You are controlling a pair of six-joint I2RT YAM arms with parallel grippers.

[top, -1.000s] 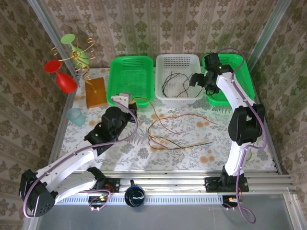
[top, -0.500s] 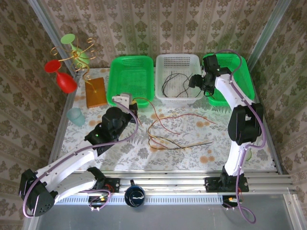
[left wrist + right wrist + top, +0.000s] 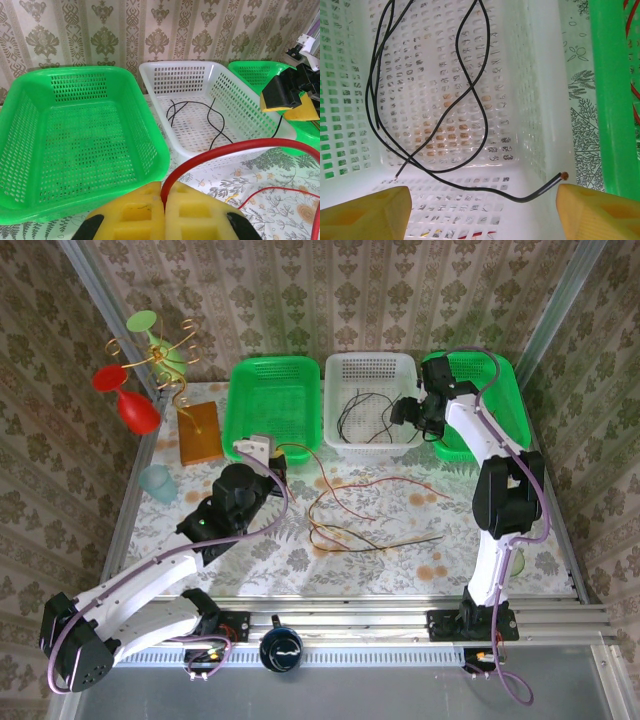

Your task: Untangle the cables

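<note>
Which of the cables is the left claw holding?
The red cable, pinched in the left claw; the black cable lies in the white basket.

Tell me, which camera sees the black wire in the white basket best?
The right wrist view: the black wire is close, loops and tip clear. The left wrist view shows it smaller, the top view as faint thin lines.

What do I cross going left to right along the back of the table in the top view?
Brown block → left green basket → white basket holding a black cable → right green basket.
</note>
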